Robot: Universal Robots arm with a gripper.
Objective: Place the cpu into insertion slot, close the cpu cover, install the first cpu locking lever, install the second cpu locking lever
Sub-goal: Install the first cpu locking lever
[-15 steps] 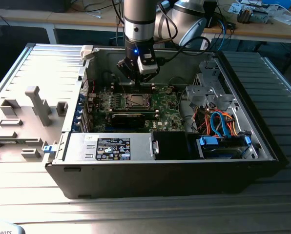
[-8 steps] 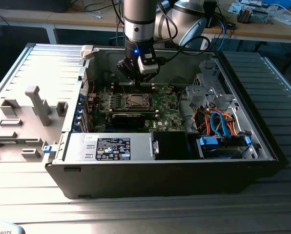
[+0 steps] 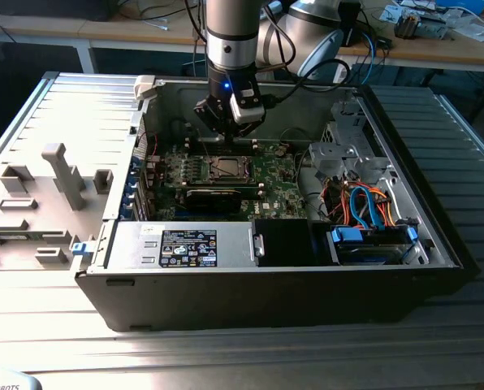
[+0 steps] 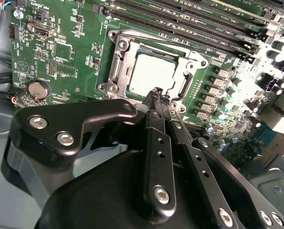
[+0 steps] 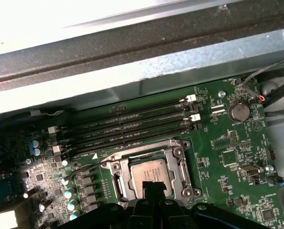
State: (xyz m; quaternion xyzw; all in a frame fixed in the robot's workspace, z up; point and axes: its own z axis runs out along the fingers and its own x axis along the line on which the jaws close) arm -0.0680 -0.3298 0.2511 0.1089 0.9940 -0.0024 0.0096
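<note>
**Desk:** Black linkages of the pincer (image 4: pixel 157 95) crowd the foreground in the second wrist view. What is it holding?

**Photographer:** Nothing that I can see. The fingers are clenched tip to tip, at the near edge of the socket frame.

**Desk:** And the cpu (image 4: pixel 154 74)?

**Photographer:** Just beyond the tips, lying flat in the insertion slot (image 3: pixel 226 168) with its silver top showing. The cpu cover (image 4: pixel 117 59) appears to lie down around it, the chip framed in its window.

**Desk:** So which step is this?

**Photographer:** The levers, I would judge: seating and covering look done. In the first wrist view a thin metal rod (image 5: pixel 87 168) runs out from the frame's corner, away from the pincer. It may be an unlatched lever, but I cannot be sure.

**Desk:** What would the work ask for?

**Photographer:** Fine aim and a firm, short push in close quarters, with memory slots (image 5: pixel 132 124) crowding just beyond the socket.

**Desk:** The arm?

**Photographer:** In the exterior view it drops near-vertical into the open computer case (image 3: pixel 437 244), wrist low over the green board (image 3: pixel 274 175).
</note>
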